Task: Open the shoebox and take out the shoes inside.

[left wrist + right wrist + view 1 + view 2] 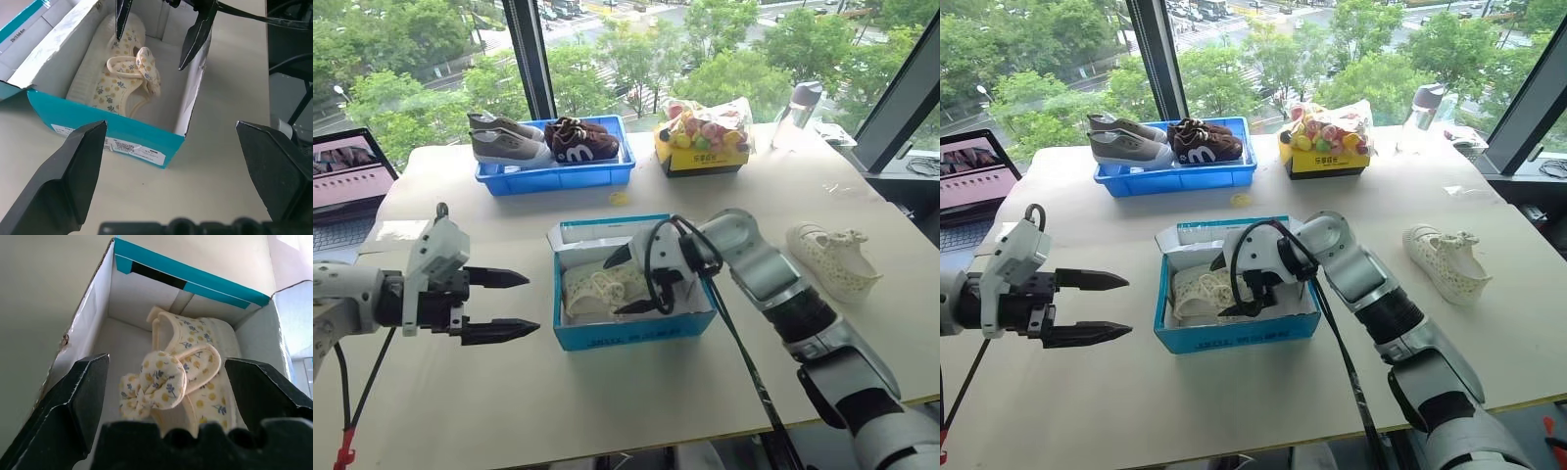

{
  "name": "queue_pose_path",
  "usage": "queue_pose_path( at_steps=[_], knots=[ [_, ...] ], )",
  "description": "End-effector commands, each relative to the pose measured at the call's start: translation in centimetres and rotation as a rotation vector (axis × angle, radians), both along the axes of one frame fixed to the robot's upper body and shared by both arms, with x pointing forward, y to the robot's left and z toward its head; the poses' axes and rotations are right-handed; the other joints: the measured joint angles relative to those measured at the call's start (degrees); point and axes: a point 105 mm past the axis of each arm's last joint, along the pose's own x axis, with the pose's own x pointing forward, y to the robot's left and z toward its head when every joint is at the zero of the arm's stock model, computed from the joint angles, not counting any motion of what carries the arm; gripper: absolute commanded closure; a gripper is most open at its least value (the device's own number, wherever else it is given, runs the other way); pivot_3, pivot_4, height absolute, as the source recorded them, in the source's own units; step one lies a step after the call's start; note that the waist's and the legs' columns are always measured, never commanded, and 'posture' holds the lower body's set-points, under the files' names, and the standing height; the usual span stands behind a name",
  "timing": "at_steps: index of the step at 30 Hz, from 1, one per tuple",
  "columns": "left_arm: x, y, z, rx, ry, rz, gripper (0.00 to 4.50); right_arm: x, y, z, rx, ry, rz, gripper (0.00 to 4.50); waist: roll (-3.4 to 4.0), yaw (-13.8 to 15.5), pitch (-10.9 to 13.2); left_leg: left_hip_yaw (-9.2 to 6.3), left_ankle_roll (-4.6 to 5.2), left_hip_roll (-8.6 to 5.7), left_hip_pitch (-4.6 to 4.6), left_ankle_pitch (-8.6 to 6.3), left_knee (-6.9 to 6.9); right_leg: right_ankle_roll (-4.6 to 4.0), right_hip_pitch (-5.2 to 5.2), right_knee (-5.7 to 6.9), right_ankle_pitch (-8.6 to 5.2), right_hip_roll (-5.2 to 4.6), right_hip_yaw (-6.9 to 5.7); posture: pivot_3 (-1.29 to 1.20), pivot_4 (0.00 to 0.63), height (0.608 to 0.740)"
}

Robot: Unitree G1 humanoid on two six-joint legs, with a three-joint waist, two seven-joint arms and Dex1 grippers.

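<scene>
A bright blue shoebox (631, 328) sat open near the middle of a pale table (607, 411), one cream shoe with a small floral print and a bow (164, 382) lying inside it. Its cream mate (834, 258) already rested on the table at about three o'clock from the box, well apart from it. The right gripper (632, 282) reached into the box from the right, fingers spread wide and empty, poised just over the shoe's bow. The left gripper (499, 305) hovered at nine o'clock from the box, also spread and holding nothing. The likely trouble: the right fingers might pinch only the soft bow or strap, letting the shoe dangle and slip, or catch the box's cardboard wall and drag the unheld box along. Counted: one shoebox, two cream shoes, two grippers. At twelve o'clock stood one blue plastic tray (555, 177) holding grey and brown shoes, and one yellow box of colourful items (702, 157).
</scene>
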Motion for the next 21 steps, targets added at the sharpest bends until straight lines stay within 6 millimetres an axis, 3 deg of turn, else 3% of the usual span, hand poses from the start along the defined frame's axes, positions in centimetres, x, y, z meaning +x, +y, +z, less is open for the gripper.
queue_pose_path(
  at_steps=[1,7,11,15,21],
  knots=[
    [-0.2,-0.1,1.1,0.004,-0.044,-0.007,0.00,0.5,0.5,-0.7,0.004,-0.017,-0.010,1.19,0.00,-0.06,0.00,0.00,0.00,-0.01,-0.01,0.00,0.00,0.00,0.00,0.00,0.00,-0.01,0.00,0.00,0.150,0.740],
    [-0.2,-0.3,1.0,0.006,-0.044,-0.011,0.00,1.3,0.2,-1.8,-0.005,-0.021,-0.036,3.25,0.00,-0.11,0.00,-0.01,-0.06,-0.01,0.02,0.03,-0.01,0.00,0.01,0.00,0.00,0.00,-0.01,0.00,0.150,0.740],
    [-0.2,-0.3,0.9,0.008,-0.043,-0.014,0.00,1.0,0.2,-1.1,0.022,-0.026,-0.023,4.48,0.00,-0.12,0.00,-0.01,-0.06,-0.01,0.01,0.03,-0.01,0.00,0.01,0.00,0.00,-0.01,-0.01,0.00,0.150,0.740],
    [-0.2,-0.3,0.9,0.009,-0.045,-0.015,0.00,0.7,0.1,-0.1,0.040,-0.058,-0.016,4.48,0.00,-0.11,0.00,-0.03,-0.06,-0.01,0.00,0.02,-0.02,0.00,0.00,-0.01,0.00,-0.01,-0.01,0.00,0.150,0.740],
    [0.0,-0.2,0.9,0.011,-0.045,-0.013,0.00,0.0,0.0,3.9,0.144,-0.104,-0.029,4.48,0.00,-0.03,0.00,-0.05,-0.02,-0.01,-0.01,0.00,-0.02,0.00,0.00,-0.03,0.00,-0.01,-0.03,0.00,0.150,0.740]
  ],
)
